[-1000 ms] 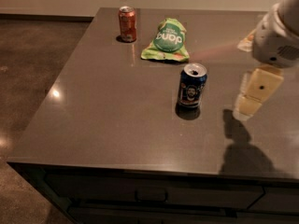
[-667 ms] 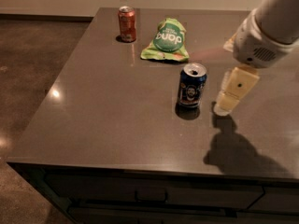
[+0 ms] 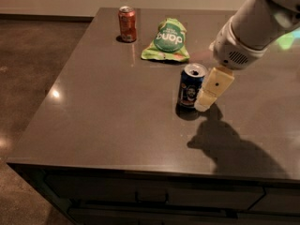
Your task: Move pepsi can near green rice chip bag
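Note:
The pepsi can [image 3: 191,86] stands upright near the middle of the dark table [image 3: 108,107]. It is dark blue with a silver top and a face picture on its side. The green rice chip bag [image 3: 166,40] lies flat behind it, a short gap away. My gripper [image 3: 206,100] hangs from the white arm on the right. Its cream finger [image 3: 213,88] is right beside the can's right side, close to touching it.
An orange-red can [image 3: 127,24] stands at the back left of the table, left of the bag. The table's left edge drops to a brown floor [image 3: 28,78]; dark drawers are below its front edge. The arm casts a shadow in front of the can.
My gripper has moved left and down towards the pepsi can, from well right of it to right beside it. The can, the bag and the orange-red can have not moved.

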Action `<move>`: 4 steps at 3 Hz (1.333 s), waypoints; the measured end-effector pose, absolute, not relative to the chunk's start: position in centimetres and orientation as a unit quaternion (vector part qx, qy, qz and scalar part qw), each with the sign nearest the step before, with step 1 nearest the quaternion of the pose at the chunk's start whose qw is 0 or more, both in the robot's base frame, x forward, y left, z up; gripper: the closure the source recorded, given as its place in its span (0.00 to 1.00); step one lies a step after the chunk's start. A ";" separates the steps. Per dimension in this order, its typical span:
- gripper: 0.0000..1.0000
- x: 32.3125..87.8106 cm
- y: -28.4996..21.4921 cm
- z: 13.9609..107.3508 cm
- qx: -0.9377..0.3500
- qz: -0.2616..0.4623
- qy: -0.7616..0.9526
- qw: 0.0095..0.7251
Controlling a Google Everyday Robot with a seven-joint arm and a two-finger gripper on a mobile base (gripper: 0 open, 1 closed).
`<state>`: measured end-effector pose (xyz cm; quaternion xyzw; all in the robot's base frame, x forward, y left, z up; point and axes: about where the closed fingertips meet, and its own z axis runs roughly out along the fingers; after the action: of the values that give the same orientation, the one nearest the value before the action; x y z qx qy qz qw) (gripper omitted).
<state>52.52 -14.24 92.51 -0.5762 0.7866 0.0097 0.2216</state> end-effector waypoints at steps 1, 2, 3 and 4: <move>0.00 53.5 -13.4 91.8 -0.572 0.019 0.787 0.229; 0.25 54.4 -12.9 91.2 -0.569 0.031 0.789 0.230; 0.47 54.8 -12.8 91.1 -0.568 0.033 0.790 0.227; 0.70 55.4 -12.7 91.6 -0.570 0.031 0.790 0.224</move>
<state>55.45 -12.67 91.61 -0.5696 0.7901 0.0312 0.2245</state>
